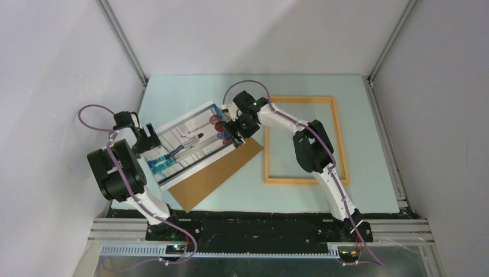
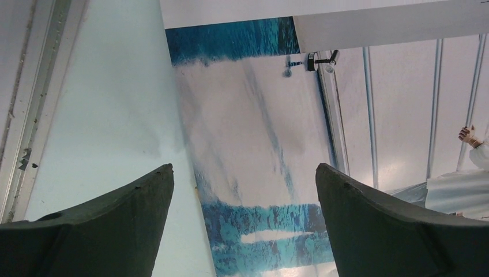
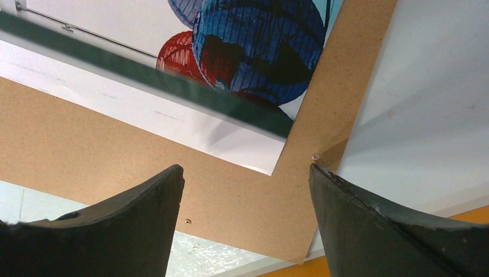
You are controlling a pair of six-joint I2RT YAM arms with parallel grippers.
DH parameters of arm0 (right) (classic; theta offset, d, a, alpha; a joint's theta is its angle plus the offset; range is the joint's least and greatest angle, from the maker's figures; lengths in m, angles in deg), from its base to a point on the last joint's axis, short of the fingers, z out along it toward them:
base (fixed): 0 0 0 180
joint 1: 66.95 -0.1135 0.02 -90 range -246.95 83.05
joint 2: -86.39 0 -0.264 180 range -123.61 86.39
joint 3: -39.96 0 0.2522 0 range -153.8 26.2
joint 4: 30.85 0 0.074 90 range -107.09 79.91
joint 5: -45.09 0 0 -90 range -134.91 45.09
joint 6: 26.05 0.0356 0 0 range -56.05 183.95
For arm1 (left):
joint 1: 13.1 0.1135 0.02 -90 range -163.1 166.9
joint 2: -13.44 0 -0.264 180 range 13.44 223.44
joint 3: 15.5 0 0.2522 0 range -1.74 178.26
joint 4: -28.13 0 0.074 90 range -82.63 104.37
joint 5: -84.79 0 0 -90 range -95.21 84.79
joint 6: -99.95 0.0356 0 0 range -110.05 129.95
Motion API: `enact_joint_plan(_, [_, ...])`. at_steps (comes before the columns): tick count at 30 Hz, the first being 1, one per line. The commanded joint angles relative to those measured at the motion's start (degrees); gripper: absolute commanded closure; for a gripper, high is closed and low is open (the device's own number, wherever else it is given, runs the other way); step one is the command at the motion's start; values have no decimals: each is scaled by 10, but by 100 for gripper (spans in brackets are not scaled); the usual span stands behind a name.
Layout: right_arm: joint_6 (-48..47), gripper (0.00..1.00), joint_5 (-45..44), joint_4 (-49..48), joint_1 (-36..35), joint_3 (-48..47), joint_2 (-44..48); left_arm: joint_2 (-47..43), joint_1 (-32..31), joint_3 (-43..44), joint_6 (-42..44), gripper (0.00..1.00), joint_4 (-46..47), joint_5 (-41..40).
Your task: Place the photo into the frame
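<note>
The photo point(image 1: 190, 144) lies tilted at centre left on a brown backing board point(image 1: 225, 170). The orange-yellow frame point(image 1: 269, 144) lies flat to the right, with bare table inside it. My left gripper point(image 1: 150, 138) is open above the photo's left edge. In the left wrist view its jaws point(image 2: 243, 167) straddle the teal patches of the photo point(image 2: 259, 144). My right gripper point(image 1: 234, 133) is open over the photo's right corner. In the right wrist view it point(image 3: 245, 167) hovers above the board point(image 3: 230, 196), just below the red and blue balls of the photo point(image 3: 254, 46).
A dark green strip is printed near one edge point(image 3: 144, 75) of the photo. The frame's orange bar point(image 3: 288, 270) shows just past the board's corner. White walls and metal rails point(image 1: 383, 150) enclose the pale mat point(image 1: 242, 190).
</note>
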Motion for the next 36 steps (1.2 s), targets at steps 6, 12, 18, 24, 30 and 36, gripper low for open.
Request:
enact_joint_plan(6, [4,16,8,22,2,-30,-10,-4,-18,1,-40,13,17,-2])
enact_joint_plan(12, [5,16,11,24,3,-37,-9,-9,-23,-1,-59,9,16,-14])
enact_joint_plan(18, [7,15,15,26,3,-37,-7,-45,-22,-35,-74,5,16,-38])
enact_joint_plan(24, [7,15,18,23,7,-31,-5,-76,-23,-72,-78,7,6,-26])
enact_joint_plan(30, [8,14,43,21,16,-35,-15,-75,-23,-95,-77,8,-7,18])
enact_joint_plan(36, [11,14,77,19,22,-44,-26,-64,-23,-104,-64,9,-26,81])
